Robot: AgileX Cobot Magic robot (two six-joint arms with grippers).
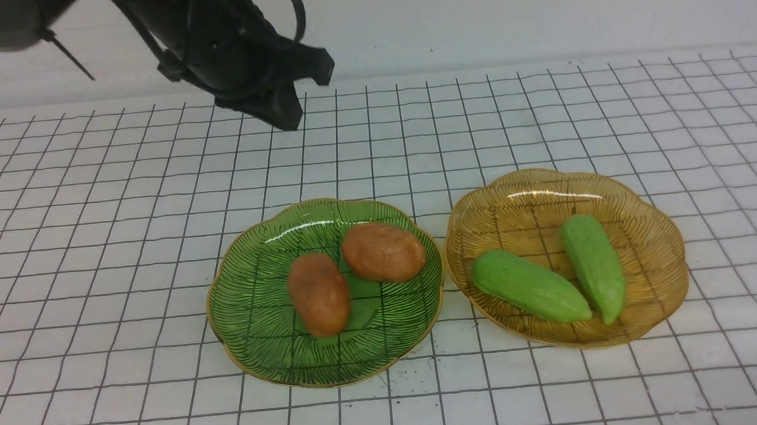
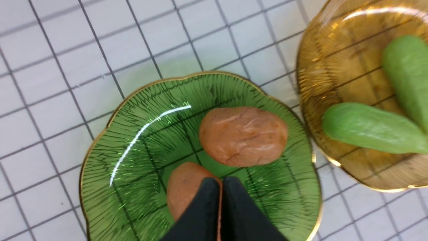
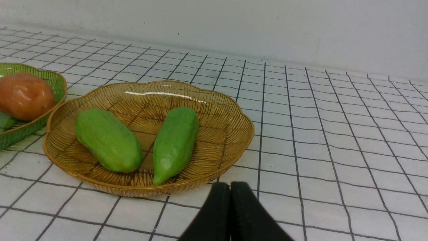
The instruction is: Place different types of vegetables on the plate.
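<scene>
**Vegetables sorted by kind, both plates filled**

Two orange-brown potatoes (image 1: 318,294) (image 1: 383,251) lie side by side in the green plate (image 1: 246,312), one nearer the camera and one behind it, close together; just beside the green plate, on the robot's right, the amber plate (image 1: 657,248) holds two light green gourds (image 1: 529,286) (image 1: 595,265), their tapered ends meeting toward the front rim; no vegetable lies loose on the gridded tabletop (image 1: 90,223); the left tool (image 1: 283,110) hangs above and behind the green plate, its jaws pressed together and carrying nothing; in the right wrist view the right tool (image 3: 230,187) sits low before the amber plate, jaws likewise closed and empty; judged from this layout, each kind already rests on its own plate and the sorting looks complete, with nothing evidently left but for the arms to draw clear
</scene>
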